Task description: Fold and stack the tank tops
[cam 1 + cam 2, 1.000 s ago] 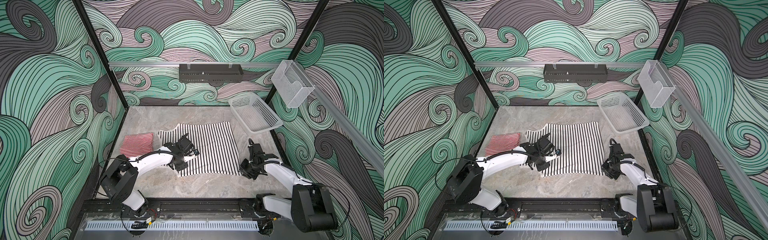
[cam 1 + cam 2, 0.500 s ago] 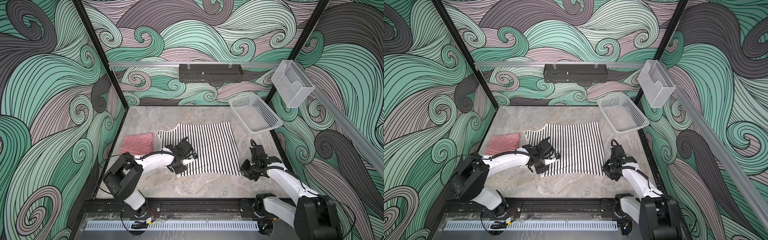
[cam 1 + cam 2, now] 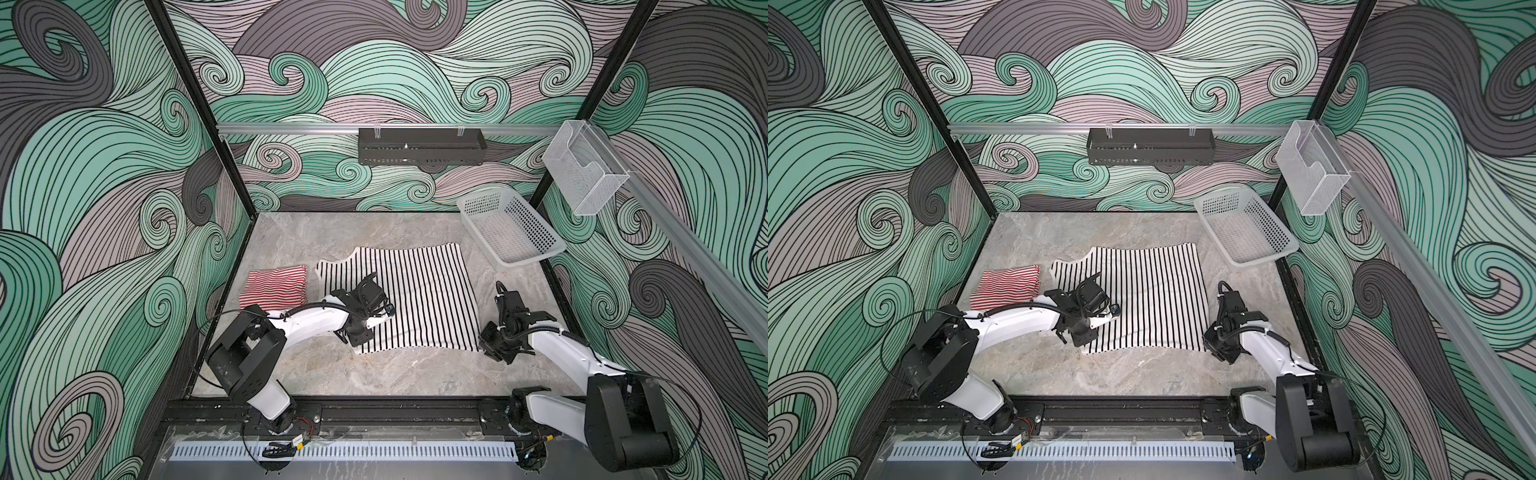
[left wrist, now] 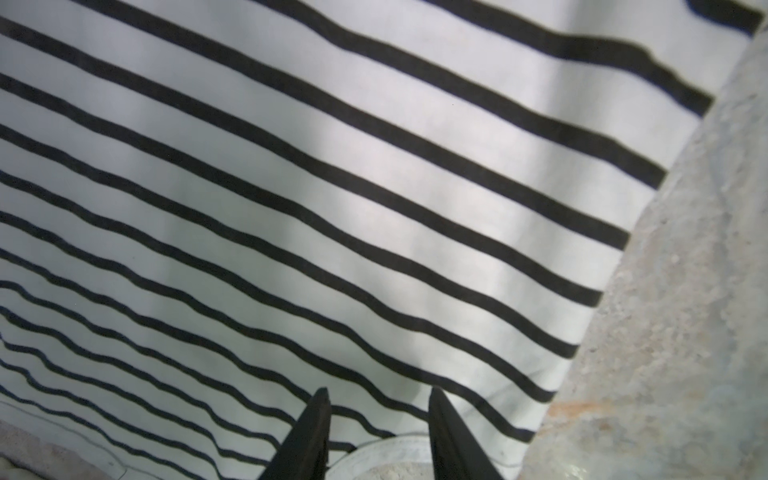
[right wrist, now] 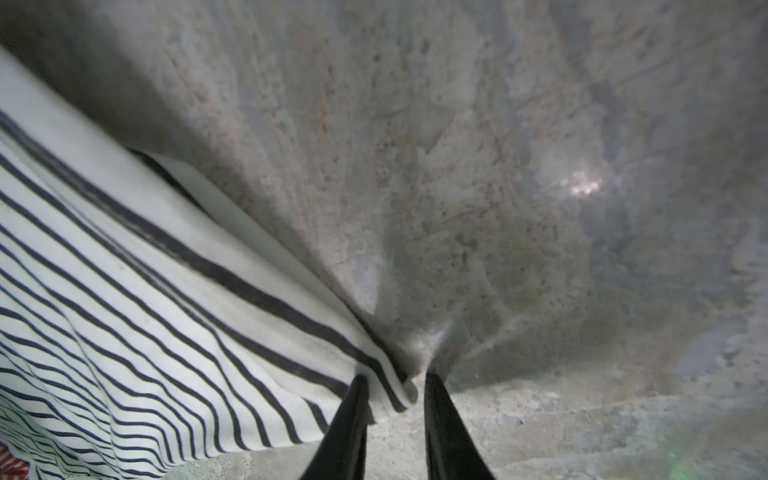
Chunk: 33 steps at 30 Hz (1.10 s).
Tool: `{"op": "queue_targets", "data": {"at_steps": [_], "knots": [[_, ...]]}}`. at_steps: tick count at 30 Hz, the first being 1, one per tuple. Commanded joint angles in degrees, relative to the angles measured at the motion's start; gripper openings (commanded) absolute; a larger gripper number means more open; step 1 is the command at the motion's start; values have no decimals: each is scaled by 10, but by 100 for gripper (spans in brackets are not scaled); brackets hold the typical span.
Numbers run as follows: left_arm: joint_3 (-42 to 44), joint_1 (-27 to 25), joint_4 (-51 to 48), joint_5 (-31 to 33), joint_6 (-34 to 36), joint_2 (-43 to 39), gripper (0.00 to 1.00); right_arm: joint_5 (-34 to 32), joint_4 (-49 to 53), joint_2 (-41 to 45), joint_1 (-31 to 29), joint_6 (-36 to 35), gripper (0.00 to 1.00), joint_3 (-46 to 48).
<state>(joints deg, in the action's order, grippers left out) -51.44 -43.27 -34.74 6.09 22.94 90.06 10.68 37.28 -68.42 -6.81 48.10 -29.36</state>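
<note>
- Grey, marble-veined stone is seen as the worktop (image 3: 374, 374), matt and speckled up close, with swirling green, mauve and charcoal wave panels (image 3: 104, 208) set around it.
- The black-striped tank top (image 3: 428, 299) is laid out flat across the middle of the worktop. It is soft white knit crossed by thin dark lines, with a scooped, curved edge at its far left corner.
- The red-striped tank top (image 3: 274, 289) is found already folded into a small, neat rectangle. It sits just beside the spread garment on its left, and only a sliver of stone is seen between them.
- The left gripper (image 4: 376, 399) is held low at the near left corner of the spread cloth. Its slim black fingers (image 4: 316, 424) are seen apart, with stripes and a curved white hem band lying between them.
- The right gripper (image 5: 395, 384) is placed at the near right corner. Its tapered fingers stand close together with the bunched corner between them, and folds are seen fanning out from that point. Whether the cloth is truly clamped cannot be told.
- A white perforated plastic basket (image 3: 532, 257), rectangular with rounded corners, is set at the far right, near the spread garment's far corner but not touching it.
- A black perforated rack (image 3: 419, 145) is hung on the aluminium rail (image 3: 291, 129) at the back, and a white wire-mesh holder (image 3: 582, 174) is fixed up on the right.
</note>
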Motion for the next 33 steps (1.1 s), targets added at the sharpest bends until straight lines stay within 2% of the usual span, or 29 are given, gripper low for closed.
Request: {"op": "queue_targets", "data": {"at_steps": [1,5,9,12,16,25,33], "knots": [[2,-2,3,5,-2,-1,43,-18,-10,-22,-3,4,26,7],[4,-2,2,7,-1,1,43,-19,-15,-32,-3,2,21,2],[4,-2,-1,0,0,-2,43,-21,-12,-36,-3,-3,5,-2],[6,-2,4,2,-3,-1,44,-15,-8,-32,-4,-5,0,-4],[5,-2,-2,-14,3,6,46,-14,9,-17,-8,-9,0,-17],[5,-3,-57,-108,16,-8,48,-32,50,13,-11,-20,0,-49],[22,-3,-99,-134,25,-38,48,-27,45,3,-12,-22,0,-52]]}}
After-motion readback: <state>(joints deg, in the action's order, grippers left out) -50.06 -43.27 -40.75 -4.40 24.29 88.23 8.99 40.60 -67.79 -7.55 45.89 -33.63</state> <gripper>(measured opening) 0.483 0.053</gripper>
